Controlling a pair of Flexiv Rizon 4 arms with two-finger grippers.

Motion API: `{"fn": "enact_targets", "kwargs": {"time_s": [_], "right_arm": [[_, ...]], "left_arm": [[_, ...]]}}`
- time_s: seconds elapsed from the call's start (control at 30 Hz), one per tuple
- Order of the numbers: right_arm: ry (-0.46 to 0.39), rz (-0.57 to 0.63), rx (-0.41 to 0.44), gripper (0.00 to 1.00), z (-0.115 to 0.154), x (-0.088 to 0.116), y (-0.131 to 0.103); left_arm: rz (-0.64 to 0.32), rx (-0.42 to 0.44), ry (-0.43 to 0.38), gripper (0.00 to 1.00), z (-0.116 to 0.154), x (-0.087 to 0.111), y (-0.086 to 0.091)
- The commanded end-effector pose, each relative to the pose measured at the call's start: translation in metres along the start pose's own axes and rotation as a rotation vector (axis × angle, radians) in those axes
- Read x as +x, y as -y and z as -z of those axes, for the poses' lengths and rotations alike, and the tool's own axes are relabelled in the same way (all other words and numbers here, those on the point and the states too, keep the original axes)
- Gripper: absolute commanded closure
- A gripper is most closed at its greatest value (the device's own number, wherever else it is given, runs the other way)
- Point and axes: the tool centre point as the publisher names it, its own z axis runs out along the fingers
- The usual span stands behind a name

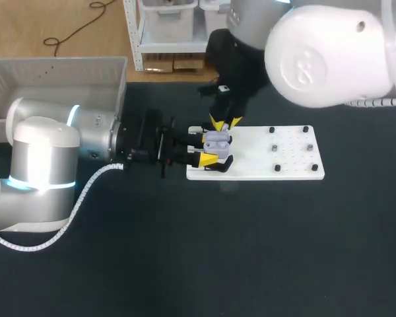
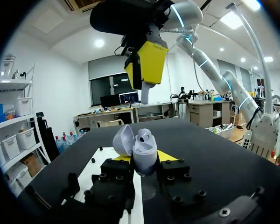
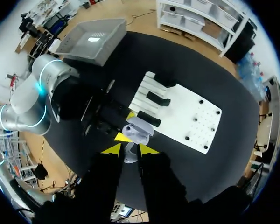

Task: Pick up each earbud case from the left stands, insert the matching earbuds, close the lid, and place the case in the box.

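Note:
My left gripper [image 1: 204, 144] is shut on an open lavender earbud case [image 1: 216, 140], held over the left end of the white board [image 1: 284, 165]. In the left wrist view the case [image 2: 147, 150] sits between the yellow tips, its lid [image 2: 122, 138] tipped back and one earbud [image 2: 142, 138] seated inside. Directly above it hangs my right gripper [image 2: 140, 70], shut on a white earbud [image 2: 144, 95]. The right wrist view shows that earbud [image 3: 129, 154] pinched between its fingers, with the case [image 3: 139, 130] just ahead of them.
Black stands [image 3: 157, 100] sit on the board's left part and small black pegs [image 1: 275, 148] on its right half. A grey box [image 1: 53, 79] stands at the back left, behind my left arm.

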Motion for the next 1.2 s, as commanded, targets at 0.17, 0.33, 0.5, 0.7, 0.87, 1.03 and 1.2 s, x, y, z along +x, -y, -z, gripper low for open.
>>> {"fn": "enact_targets", "kwargs": {"time_s": [0.17, 0.33, 0.5, 0.7, 0.87, 1.03, 1.2], "right_arm": [[-0.04, 0.044, -0.066, 1.0, -0.01, -0.003, 0.003], [-0.068, 0.067, -0.068, 1.0, -0.019, -0.005, -0.001], [-0.086, 0.087, -0.061, 1.0, -0.024, -0.008, -0.005], [-0.101, 0.098, -0.066, 1.0, -0.028, -0.009, -0.007], [-0.11, 0.1, -0.065, 1.0, -0.03, -0.01, -0.007], [-0.126, 0.099, -0.053, 1.0, -0.034, -0.01, -0.007], [-0.138, 0.084, -0.045, 1.0, -0.037, -0.009, -0.004]], "left_arm": [[-0.003, -0.004, 0.002, 1.0, 0.0, 0.001, 0.001], [-0.003, -0.004, 0.002, 1.0, 0.0, 0.001, 0.001], [-0.003, -0.004, 0.002, 1.0, 0.0, 0.001, 0.001], [-0.003, -0.004, 0.002, 1.0, 0.0, 0.001, 0.001], [-0.003, -0.004, 0.002, 1.0, 0.0, 0.001, 0.001], [-0.003, -0.004, 0.002, 1.0, 0.0, 0.001, 0.001], [-0.003, -0.004, 0.002, 1.0, 0.0, 0.001, 0.001]]}}
